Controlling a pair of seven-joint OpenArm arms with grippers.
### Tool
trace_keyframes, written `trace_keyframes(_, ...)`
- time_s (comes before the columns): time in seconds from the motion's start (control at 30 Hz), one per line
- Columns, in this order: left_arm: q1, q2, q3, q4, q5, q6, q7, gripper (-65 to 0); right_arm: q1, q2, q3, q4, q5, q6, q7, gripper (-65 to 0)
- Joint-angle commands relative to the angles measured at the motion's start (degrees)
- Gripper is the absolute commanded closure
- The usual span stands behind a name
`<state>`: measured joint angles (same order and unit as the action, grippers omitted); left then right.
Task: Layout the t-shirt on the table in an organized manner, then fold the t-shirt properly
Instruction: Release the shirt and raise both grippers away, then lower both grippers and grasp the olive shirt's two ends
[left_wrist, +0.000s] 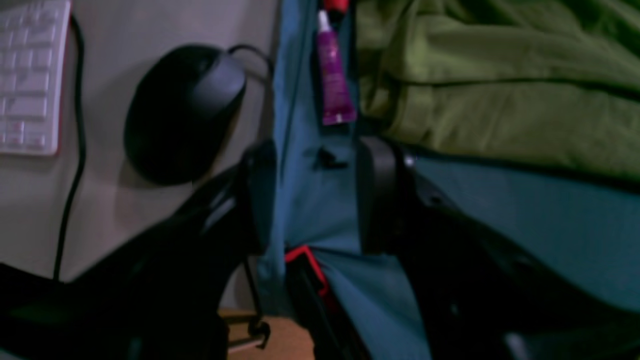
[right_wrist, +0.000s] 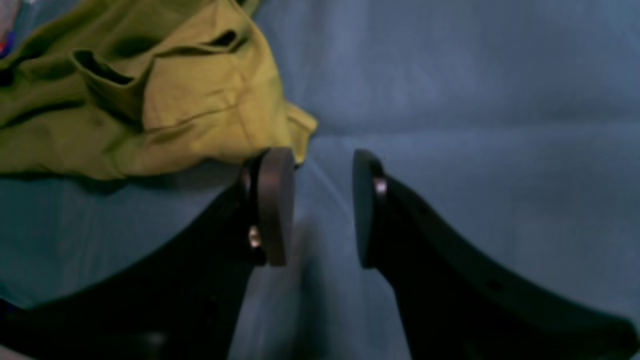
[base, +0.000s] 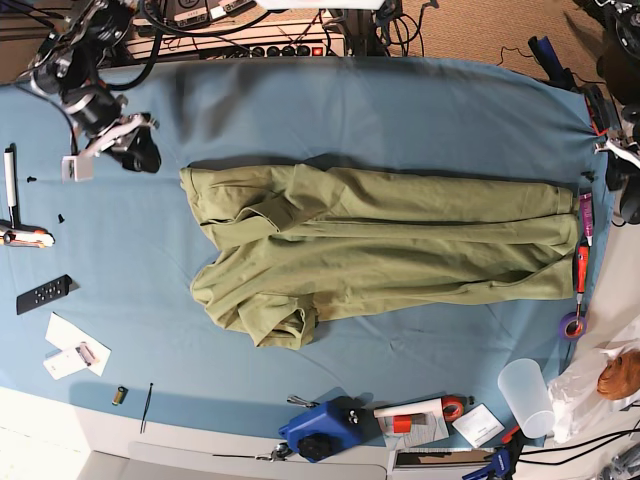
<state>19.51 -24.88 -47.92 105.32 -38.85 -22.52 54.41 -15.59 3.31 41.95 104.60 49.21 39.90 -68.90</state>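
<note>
The olive-green t-shirt (base: 380, 250) lies stretched across the middle of the blue-clothed table (base: 400, 100), creased and bunched at its left end. My right gripper (base: 140, 152) hovers off the shirt's upper left corner. In the right wrist view it (right_wrist: 317, 205) is open over bare blue cloth, with a corner of the t-shirt (right_wrist: 140, 95) just beyond its left finger (right_wrist: 274, 205). My left gripper (base: 614, 170) is at the table's right edge. In the left wrist view it (left_wrist: 317, 195) stands open over the cloth's edge, and the t-shirt (left_wrist: 500, 85) lies beyond it to the right.
A purple tube (left_wrist: 334, 80) lies beside the shirt's end, with a black mouse (left_wrist: 185, 110) and a white keyboard (left_wrist: 30, 75) off the cloth. A red tool (base: 580, 265), tape roll (base: 572, 325), plastic cup (base: 525, 395), blue device (base: 320, 430) and remote (base: 43, 293) ring the shirt.
</note>
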Motion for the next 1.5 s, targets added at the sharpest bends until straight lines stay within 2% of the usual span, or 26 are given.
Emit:
trace_keyframes(0.0,-0.2,-1.1,-0.4,0.9,-0.6,0.0,-1.5,-27.0,0.5,-0.1,0.0,0.2,1.3,0.1,1.7,-20.2)
trace_keyframes(0.2,-0.3,-0.8,-0.4,0.9,-0.6,-0.1,-1.7,-27.0,1.5,-0.8,-5.7,-10.5,1.9,0.1,8.0,-20.3)
trace_keyframes(0.37,-0.3,-0.8,-0.4,0.9,-0.6,0.0,-1.7,-27.0,6.1,-1.0,-7.4,-17.8,10.2,0.1,4.0,-20.3)
trace_keyframes(0.5,-0.3,-0.8,-0.4,0.9,-0.2,-0.1,-1.7,-27.0,7.9,-2.0,-7.4,-18.9,11.8,0.1,3.5,-20.3)
trace_keyframes(0.63,-0.3,-0.8,-0.4,0.9,-0.2,0.0,-1.7,-27.0,7.8,-2.1,-7.2,-18.9,16.6,0.1,-1.2,-20.3)
trace_keyframes(0.73,-0.3,-0.8,-0.4,0.9,-0.2,0.0,-1.7,-27.0,8.0,-2.1,-6.0,-18.9,18.8,0.1,-1.1,-20.2)
trace_keyframes(1.0,-0.2,-0.6,-0.2,0.9,-0.9,-0.1,-1.6,-27.0,10.3,-2.0,-5.2,-18.9,15.5,0.1,0.4,-19.4)
trace_keyframes(1.13,-0.2,0.7,-0.2,0.9,-3.5,-1.3,-1.8,-27.0,12.5,-2.0,-5.2,-18.9,10.4,0.1,0.6,0.0)
trace_keyframes(1.27,-0.2,4.2,1.3,0.7,-4.9,-6.6,-4.8,-27.1,12.9,-2.0,-5.2,-18.9,8.5,0.1,1.5,0.0)
trace_keyframes(1.37,-0.2,6.8,3.3,0.7,-4.9,-6.6,-4.9,-27.1,12.7,-2.0,-5.2,-18.9,6.6,0.1,1.5,0.0)
trace_keyframes(1.47,-0.5,7.9,5.8,0.6,-4.4,-4.6,-5.5,-27.1,12.5,-1.8,-5.2,-18.9,6.6,0.1,1.4,0.0)
